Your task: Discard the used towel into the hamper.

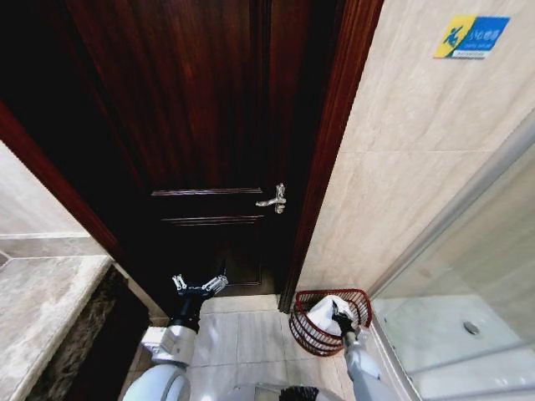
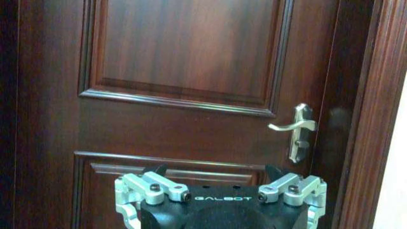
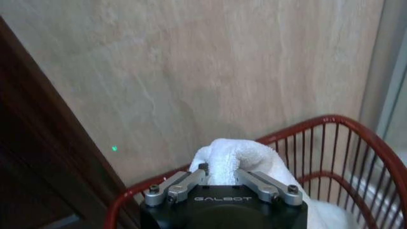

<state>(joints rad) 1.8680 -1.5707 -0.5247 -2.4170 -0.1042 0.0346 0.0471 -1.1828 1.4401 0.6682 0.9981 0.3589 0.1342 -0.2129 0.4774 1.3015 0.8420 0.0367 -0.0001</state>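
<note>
The hamper (image 1: 311, 332) is a round reddish wire basket on the floor by the tiled wall, at the lower right of the head view. My right gripper (image 1: 338, 312) reaches down into it, shut on the white towel (image 1: 322, 315). In the right wrist view the towel (image 3: 237, 157) bulges out between the fingers (image 3: 184, 182), with the hamper rim (image 3: 356, 129) curving around it. My left gripper (image 1: 200, 285) stands open in front of the dark wooden door, holding nothing; the left wrist view shows its spread fingers (image 2: 156, 186).
A dark wooden door (image 1: 209, 142) with a silver lever handle (image 1: 274, 200) stands straight ahead. A stone counter (image 1: 42, 309) lies at the left. A glass shower screen (image 1: 468, 276) and white tray close off the right. Pale floor tiles (image 1: 242, 334) lie between.
</note>
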